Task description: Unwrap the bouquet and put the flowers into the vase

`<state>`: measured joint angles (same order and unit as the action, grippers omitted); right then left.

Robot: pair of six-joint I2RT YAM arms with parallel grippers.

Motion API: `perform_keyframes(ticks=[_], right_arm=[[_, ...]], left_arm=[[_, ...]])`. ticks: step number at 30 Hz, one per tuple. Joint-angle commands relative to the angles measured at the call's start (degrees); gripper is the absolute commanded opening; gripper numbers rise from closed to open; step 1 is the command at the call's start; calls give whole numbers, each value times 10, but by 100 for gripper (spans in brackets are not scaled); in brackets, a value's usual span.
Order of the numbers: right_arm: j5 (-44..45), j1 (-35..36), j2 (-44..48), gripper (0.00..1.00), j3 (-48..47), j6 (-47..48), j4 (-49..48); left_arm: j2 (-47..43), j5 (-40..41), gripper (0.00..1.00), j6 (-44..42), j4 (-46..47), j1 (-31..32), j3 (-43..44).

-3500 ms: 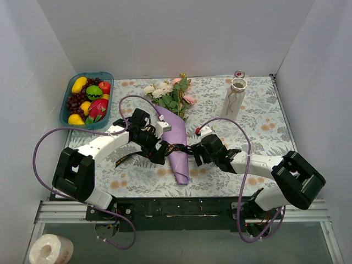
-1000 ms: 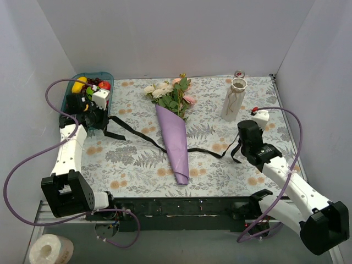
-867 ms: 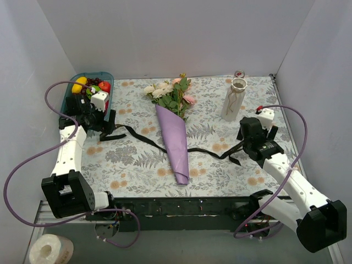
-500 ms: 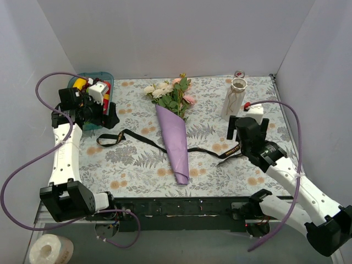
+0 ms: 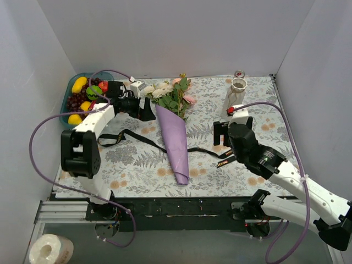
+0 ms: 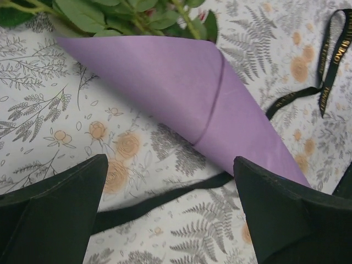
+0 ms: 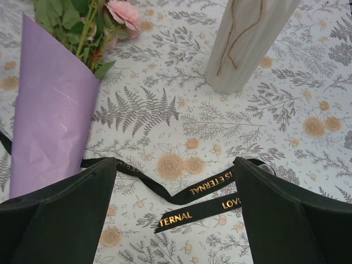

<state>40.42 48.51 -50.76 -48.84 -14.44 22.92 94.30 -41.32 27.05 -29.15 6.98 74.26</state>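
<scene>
One bouquet, one vase, one black gold-lettered ribbon and two claws share the bench.

The bouquet lies flat between the claws. Its long axis runs from near edge to back wall, with the purple cone's tip toward the arm bases and the blooms toward the wall.

The left claw is spread wide and holds nothing. It sits just left of the cone's open mouth, and its wrist view shows the purple paper straight ahead between the fingers.

The right claw is also spread and empty. It hangs over the loose ribbon, with the cone off to its left.

The vase stands upright just beyond that claw, apart from the bouquet. The ribbon trails out from both sides of the cone.
</scene>
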Motion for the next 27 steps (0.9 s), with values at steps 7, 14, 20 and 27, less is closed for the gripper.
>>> perform_keyframes(ticks=[7, 14, 20, 27], right_arm=[[-50, 11, 1, 94, 37, 12, -53], [-65, 18, 0, 90, 65, 7, -75], [-76, 20, 8, 88, 74, 5, -76], [-75, 21, 10, 84, 81, 5, -83]], left_arm=[[178, -14, 98, 50, 131, 14, 114], [262, -12, 98, 102, 180, 15, 183], [308, -28, 98, 93, 179, 15, 223], [319, -78, 82, 71, 154, 15, 237]])
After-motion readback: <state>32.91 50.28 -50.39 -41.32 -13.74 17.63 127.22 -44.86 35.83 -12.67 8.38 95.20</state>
